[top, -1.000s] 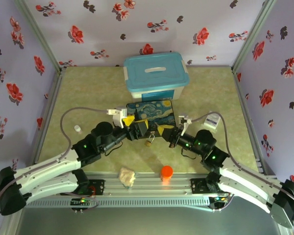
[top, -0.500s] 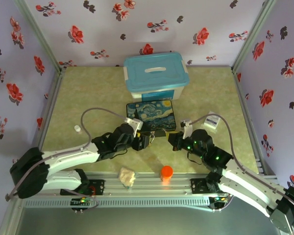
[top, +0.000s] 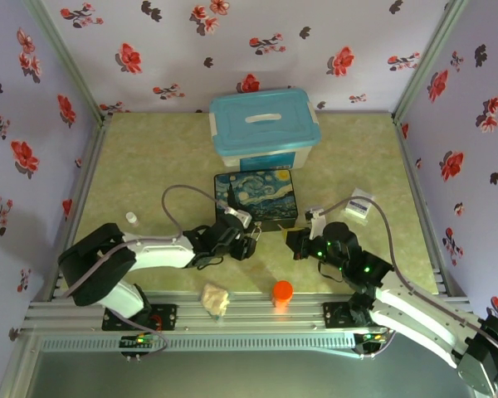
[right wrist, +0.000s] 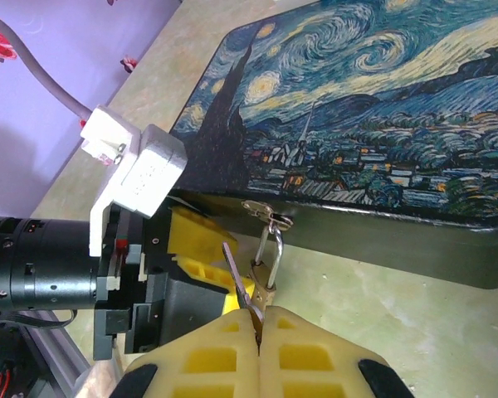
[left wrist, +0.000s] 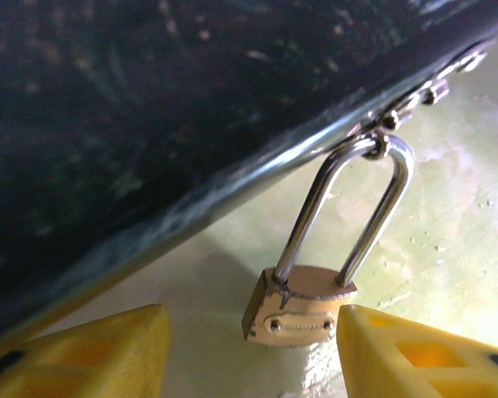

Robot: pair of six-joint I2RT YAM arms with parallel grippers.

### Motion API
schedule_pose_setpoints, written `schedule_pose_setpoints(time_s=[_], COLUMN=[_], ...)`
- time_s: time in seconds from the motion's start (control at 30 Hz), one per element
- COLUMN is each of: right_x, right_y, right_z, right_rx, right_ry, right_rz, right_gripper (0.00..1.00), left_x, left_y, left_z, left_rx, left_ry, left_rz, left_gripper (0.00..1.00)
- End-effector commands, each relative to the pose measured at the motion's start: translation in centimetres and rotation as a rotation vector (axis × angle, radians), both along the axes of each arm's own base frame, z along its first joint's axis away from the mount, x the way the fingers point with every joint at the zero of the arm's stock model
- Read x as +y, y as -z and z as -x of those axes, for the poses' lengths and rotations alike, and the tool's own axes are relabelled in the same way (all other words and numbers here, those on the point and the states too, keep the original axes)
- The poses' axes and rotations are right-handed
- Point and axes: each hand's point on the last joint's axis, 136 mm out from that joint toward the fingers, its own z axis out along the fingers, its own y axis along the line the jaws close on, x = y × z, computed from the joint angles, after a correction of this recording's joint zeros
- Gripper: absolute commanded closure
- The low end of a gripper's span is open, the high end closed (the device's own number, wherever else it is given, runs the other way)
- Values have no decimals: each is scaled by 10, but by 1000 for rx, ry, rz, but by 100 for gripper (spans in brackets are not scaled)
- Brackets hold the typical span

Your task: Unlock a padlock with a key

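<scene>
Narrows the left gripper (left wrist: 253, 356) round the padlock (left wrist: 299, 308), low middle, hanging off the box (left wrist: 149, 108); half spread, not touching. Pinches the key (right wrist: 237, 278) in the right gripper (right wrist: 260, 323), near it. Soon ready to hold.

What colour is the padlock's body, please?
The padlock is brass-gold; clearest in the left wrist view.

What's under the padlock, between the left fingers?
Bare table shows beneath the padlock, hanging from the painted box. Its underside is hidden, so contact with the table is unclear.
</scene>
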Motion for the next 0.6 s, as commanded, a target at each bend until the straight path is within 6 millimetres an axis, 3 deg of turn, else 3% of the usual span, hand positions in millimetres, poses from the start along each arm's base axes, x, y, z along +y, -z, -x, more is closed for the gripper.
schedule_pose_setpoints(time_s=[0.0,0.23,0.33,0.57], right_x=[-4,-5,-5,-5], right_y=[-1,3,5,8], right_z=[-4,-5,-5,-4], right_rx=[-17,-12,-9,2], right_ry=[29,35,37,43], right_rz=[-1,-4,-5,-17], right_gripper=[100,100,100,100], left_x=[-14,-30,-34,-39], left_y=[-11,2,9,7], left_z=[-14,-9,-6,-3], left_rx=[-76,-52,-33,-2], left_ry=[8,45,51,6], left_rz=[13,-1,-2,97], left_gripper=[45,48,58,66])
